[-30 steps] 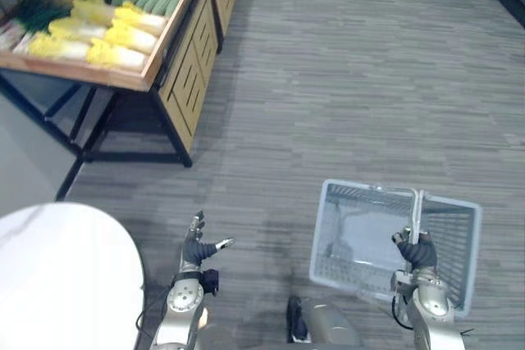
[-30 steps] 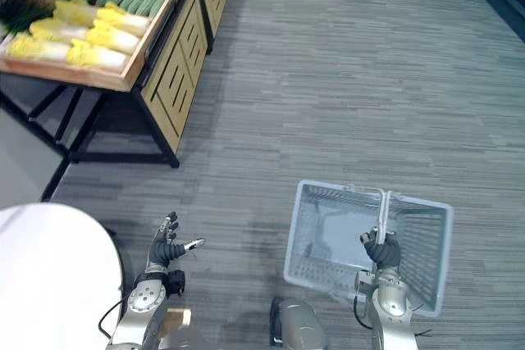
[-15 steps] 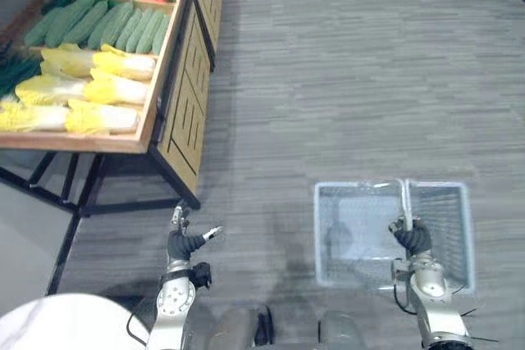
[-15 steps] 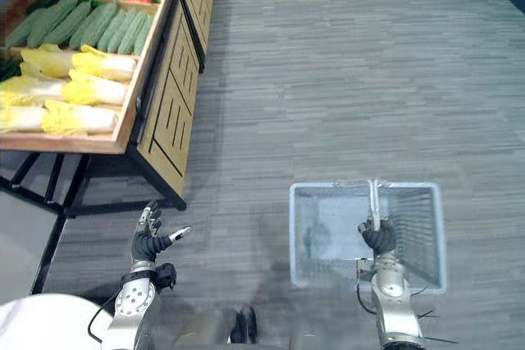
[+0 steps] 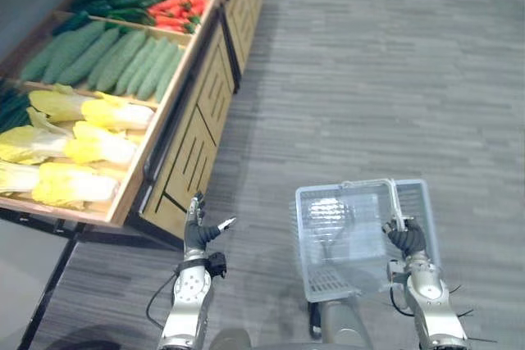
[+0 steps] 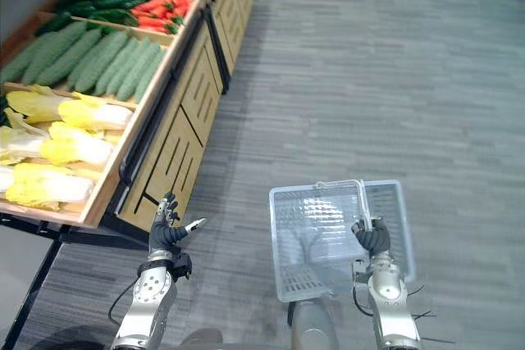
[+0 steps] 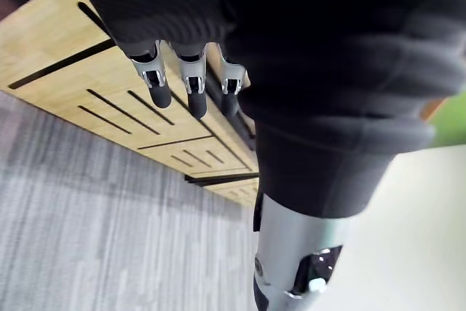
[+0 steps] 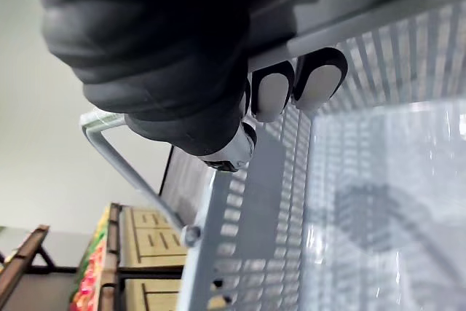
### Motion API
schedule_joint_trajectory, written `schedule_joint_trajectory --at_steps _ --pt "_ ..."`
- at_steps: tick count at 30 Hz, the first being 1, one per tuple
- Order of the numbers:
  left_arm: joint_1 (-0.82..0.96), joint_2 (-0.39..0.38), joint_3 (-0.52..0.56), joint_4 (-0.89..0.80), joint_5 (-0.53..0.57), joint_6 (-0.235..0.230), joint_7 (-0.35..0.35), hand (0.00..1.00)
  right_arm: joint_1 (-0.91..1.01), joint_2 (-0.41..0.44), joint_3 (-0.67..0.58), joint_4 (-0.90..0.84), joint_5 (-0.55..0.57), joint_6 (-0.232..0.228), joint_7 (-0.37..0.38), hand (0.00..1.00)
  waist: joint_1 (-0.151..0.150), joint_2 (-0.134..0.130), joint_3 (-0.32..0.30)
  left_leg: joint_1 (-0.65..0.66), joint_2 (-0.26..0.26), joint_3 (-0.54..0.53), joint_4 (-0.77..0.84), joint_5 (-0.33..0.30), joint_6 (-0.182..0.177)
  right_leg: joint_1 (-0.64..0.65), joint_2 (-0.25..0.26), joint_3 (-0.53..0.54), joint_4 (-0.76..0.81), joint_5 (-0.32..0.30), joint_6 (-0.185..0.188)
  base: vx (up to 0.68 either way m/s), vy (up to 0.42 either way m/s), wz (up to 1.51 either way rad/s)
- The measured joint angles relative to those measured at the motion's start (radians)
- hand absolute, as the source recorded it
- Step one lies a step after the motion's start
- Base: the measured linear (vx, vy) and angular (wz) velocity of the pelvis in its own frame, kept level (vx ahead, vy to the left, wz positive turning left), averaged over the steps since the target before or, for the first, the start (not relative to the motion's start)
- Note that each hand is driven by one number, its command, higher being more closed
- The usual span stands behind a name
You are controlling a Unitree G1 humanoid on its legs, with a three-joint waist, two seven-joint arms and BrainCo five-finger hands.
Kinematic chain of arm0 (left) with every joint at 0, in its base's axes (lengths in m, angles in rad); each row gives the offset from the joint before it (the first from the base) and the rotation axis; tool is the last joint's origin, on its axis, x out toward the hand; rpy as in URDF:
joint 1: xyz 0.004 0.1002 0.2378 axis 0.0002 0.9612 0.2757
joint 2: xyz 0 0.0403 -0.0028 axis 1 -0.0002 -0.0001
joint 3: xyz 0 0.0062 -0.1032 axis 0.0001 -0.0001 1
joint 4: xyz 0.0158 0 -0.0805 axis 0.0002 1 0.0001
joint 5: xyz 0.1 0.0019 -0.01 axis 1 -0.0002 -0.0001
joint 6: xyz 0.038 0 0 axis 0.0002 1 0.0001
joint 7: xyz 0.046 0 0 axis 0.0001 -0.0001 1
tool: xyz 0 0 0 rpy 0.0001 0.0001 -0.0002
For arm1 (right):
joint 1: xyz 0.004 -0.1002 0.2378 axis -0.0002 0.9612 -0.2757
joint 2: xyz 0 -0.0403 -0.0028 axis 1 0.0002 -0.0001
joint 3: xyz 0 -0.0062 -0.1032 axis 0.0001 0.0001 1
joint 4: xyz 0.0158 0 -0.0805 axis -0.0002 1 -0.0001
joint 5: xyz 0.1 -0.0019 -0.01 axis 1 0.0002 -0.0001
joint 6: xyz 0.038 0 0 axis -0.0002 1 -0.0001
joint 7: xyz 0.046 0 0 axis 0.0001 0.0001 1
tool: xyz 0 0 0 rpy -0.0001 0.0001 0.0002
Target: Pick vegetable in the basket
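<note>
Approach step - no vegetable picked yet. Right hand (image 5: pixel 404 239) at 5 o'clock, fingers curled round the handle of the basket (image 5: pixel 328 280), which looks bare inside. Left hand (image 5: pixel 195 237) at 7 o'clock, fingers straight, holding nothing. Cabbages (image 5: pixel 90 145) lie on the counter (image 5: pixel 193 149) at 9 o'clock. Next, I judge: reach left hand over its rim.

Head eyes look down (sharing basket (image 5: pixel 308 252)); wrist cameras close.

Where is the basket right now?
The basket hangs from the right hand, low and right in the eye views, to the right of the wooden stand.
</note>
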Motion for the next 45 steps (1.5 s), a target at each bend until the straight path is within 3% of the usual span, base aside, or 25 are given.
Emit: schedule_joint_trajectory --at_steps 1,3,4,5,6,7,9,11,12,13,14,16,18,20,21,22,23,24,26,29,35,41,45 --pt "0.014 0.001 0.009 -0.010 0.002 0.000 0.002 0.00 -0.011 0.000 -0.013 -0.008 0.004 -0.004 -0.001 1.00 0.004 0.007 -0.002 -0.043 -0.002 0.038 -0.053 -0.011 0.011 0.036 -0.002 -0.002 -0.028 -0.009 0.006 0.37 0.011 0.05" --pt "0.021 -0.001 0.035 -0.024 0.025 0.000 0.005 0.00 -0.017 -0.005 -0.063 0.010 0.018 -0.029 -0.013 1.00 0.000 0.020 -0.005 -0.081 -0.028 0.164 -0.314 0.001 -0.010 0.126 -0.016 -0.046 -0.063 -0.052 0.040 0.42 0.056 0.37" --pt "0.021 -0.005 0.042 -0.031 0.031 0.001 0.007 0.00 -0.012 -0.013 -0.068 0.021 0.018 -0.034 -0.019 1.00 -0.004 0.029 -0.010 -0.080 -0.038 0.207 -0.404 0.035 -0.015 0.146 -0.016 -0.064 -0.071 -0.065 0.053 0.41 0.093 0.70" --pt "0.022 -0.012 0.046 -0.049 0.048 0.001 0.020 0.00 -0.001 -0.033 -0.091 0.040 0.018 -0.037 -0.022 1.00 -0.008 0.050 -0.024 -0.077 -0.043 0.283 -0.533 0.135 -0.006 0.174 -0.005 -0.090 -0.072 -0.090 0.069 0.45 0.131 0.99" --pt "0.015 -0.007 0.063 -0.064 0.069 0.001 0.036 0.00 -0.002 -0.034 -0.115 0.115 0.017 -0.037 -0.025 1.00 -0.009 0.030 -0.045 -0.048 -0.079 0.366 -0.586 0.114 0.181 0.208 -0.027 -0.122 -0.061 -0.135 0.095 0.46 0.133 0.98" --pt "0.005 -0.009 0.074 -0.069 0.075 0.002 0.047 0.00 -0.003 -0.039 -0.120 0.146 0.018 -0.035 -0.025 1.00 -0.007 0.009 -0.054 -0.051 -0.102 0.380 -0.586 0.112 0.185 0.213 -0.050 -0.133 -0.057 -0.141 0.104 0.48 0.134 0.94" --pt "0.016 -0.028 0.110 -0.140 0.115 0.006 0.073 0.00 -0.007 -0.036 -0.133 0.210 0.010 -0.030 -0.023 1.00 -0.005 -0.008 -0.054 -0.063 -0.148 0.375 -0.554 0.040 0.249 0.232 -0.073 -0.150 -0.025 -0.142 0.116 0.57 0.185 0.93" --pt "0.016 -0.033 0.127 -0.145 0.157 0.009 0.100 0.00 0.002 -0.035 -0.137 0.257 0.002 -0.020 -0.021 1.00 -0.006 -0.015 -0.051 -0.028 -0.194 0.320 -0.564 0.008 0.237 0.219 -0.113 -0.157 0.128 -0.143 0.138 0.46 0.142 1.19" --pt "0.013 -0.031 0.138 -0.150 0.194 0.013 0.122 0.00 0.024 -0.026 -0.142 0.299 0.002 -0.013 -0.019 1.00 -0.011 -0.022 -0.048 0.028 -0.254 0.240 -0.595 -0.016 0.229 0.144 -0.164 -0.119 0.411 -0.065 0.237 0.37 0.084 1.41" --pt "0.010 -0.027 0.142 -0.153 0.209 0.015 0.133 0.00 0.032 -0.019 -0.142 0.312 0.001 -0.010 -0.018 1.00 -0.019 -0.027 -0.048 0.047 -0.274 0.206 -0.605 -0.020 0.231 0.103 -0.177 -0.085 0.520 -0.044 0.258 0.55 0.035 1.81" --pt "0.010 -0.018 0.143 -0.154 0.236 0.018 0.150 0.00 0.053 -0.004 -0.139 0.316 -0.001 -0.003 -0.016 1.00 -0.033 -0.027 -0.049 0.083 -0.299 0.142 -0.622 -0.028 0.236 0.025 -0.176 -0.028 0.686 -0.089 0.226 0.35 -0.045 1.36" --pt "0.017 -0.011 0.146 -0.161 0.284 0.032 0.179 0.00 0.051 0.013 -0.135 0.316 0.009 -0.002 -0.017 1.00 -0.037 -0.021 -0.049 0.128 -0.306 0.087 -0.642 -0.026 0.232 -0.061 -0.158 0.027 0.732 -0.132 0.181 0.43 -0.098 1.22" --pt "0.015 -0.008 0.122 -0.197 0.313 0.039 0.199 0.00 0.070 0.039 -0.132 0.278 0.025 -0.021 -0.018 1.00 -0.035 -0.023 -0.048 0.190 -0.296 -0.031 -0.658 -0.031 0.210 -0.169 -0.096 0.120 0.644 -0.185 0.107 0.39 -0.200 1.33" --pt "0.009 -0.008 0.081 -0.231 0.331 0.037 0.199 0.00 0.110 0.049 -0.117 0.209 0.026 -0.042 -0.011 1.00 -0.036 -0.030 -0.048 0.204 -0.278 -0.113 -0.632 -0.037 0.198 -0.225 -0.034 0.236 0.533 -0.191 0.105 0.41 -0.356 1.67" --pt "0.000 -0.008 0.054 -0.243 0.332 0.037 0.198 0.00 0.130 0.058 -0.116 0.180 0.035 -0.061 -0.006 1.00 -0.037 -0.037 -0.049 0.198 -0.259 -0.164 -0.594 -0.059 0.160 -0.238 0.003 0.324 0.439 -0.186 0.111 0.30 -0.351 1.83" --pt "-0.002 -0.006 0.044 -0.249 0.332 0.036 0.197 0.00 0.135 0.065 -0.115 0.176 0.036 -0.068 -0.004 1.00 -0.038 -0.049 -0.052 0.187 -0.256 -0.182 -0.571 -0.071 0.137 -0.237 0.009 0.362 0.381 -0.175 0.117 0.24 -0.382 2.11" --pt "-0.007 0.015 0.031 -0.266 0.332 0.035 0.194 0.00 0.159 0.084 -0.107 0.168 0.039 -0.076 -0.006 1.00 -0.044 -0.106 -0.065 0.159 -0.266 -0.197 -0.523 -0.119 0.078 -0.220 -0.015 0.421 0.240 -0.064 0.140 0.17 -0.331 1.75" --pt "-0.014 0.008 0.029 -0.258 0.332 0.032 0.194 0.00 0.159 0.084 -0.107 0.178 0.043 -0.077 -0.004 1.00 -0.046 -0.114 -0.056 0.160 -0.253 -0.209 -0.507 -0.150 0.052 -0.224 -0.014 0.397 0.285 -0.083 0.174 0.19 -0.413 1.67" --pt "-0.012 -0.008 0.003 -0.246 0.330 0.038 0.173 0.00 0.155 0.080 -0.098 0.197 0.057 -0.066 0.000 1.00 -0.005 -0.087 -0.069 0.134 -0.178 -0.240 -0.499 -0.145 0.031 -0.219 0.016 0.297 0.294 -0.112 0.124 0.16 -0.380 1.01" --pt "-0.019 -0.008 -0.001 -0.241 0.329 0.038 0.151 0.00 0.150 0.080 -0.091 0.199 0.066 -0.066 0.002 1.00 -0.003 -0.065 -0.072 0.126 -0.138 -0.242 -0.557 -0.098 -0.037 -0.221 0.019 0.223 0.288 -0.120 0.093 0.11 -0.283 0.71" --pt "-0.192 0.009 -0.048 -0.079 0.321 0.046 0.148 0.00 0.161 0.082 -0.090 0.210 0.074 -0.066 0.003 1.00 -0.008 -0.070 -0.072 0.126 -0.095 -0.128 -0.667 0.001 -0.045 -0.208 -0.003 0.147 0.245 -0.104 0.064 -0.01 -0.103 0.35" --pt "-0.284 0.080 -0.052 0.084 0.330 0.074 0.150 0.00 0.159 0.082 -0.083 0.265 0.074 -0.068 0.004 1.00 -0.026 -0.085 -0.080 0.141 -0.091 -0.049 -0.766 0.051 -0.045 -0.216 -0.002 0.165 0.180 -0.062 0.077 -0.03 0.008 -0.07" --pt "-0.400 0.137 -0.057 0.236 0.334 0.093 0.152 0.00 0.158 0.082 -0.059 0.271 0.076 -0.074 0.007 1.00 -0.046 -0.112 -0.078 0.134 -0.096 -0.015 -0.808 0.082 -0.053 -0.242 0.003 0.192 0.151 -0.037 0.083 0.01 0.022 -0.19"
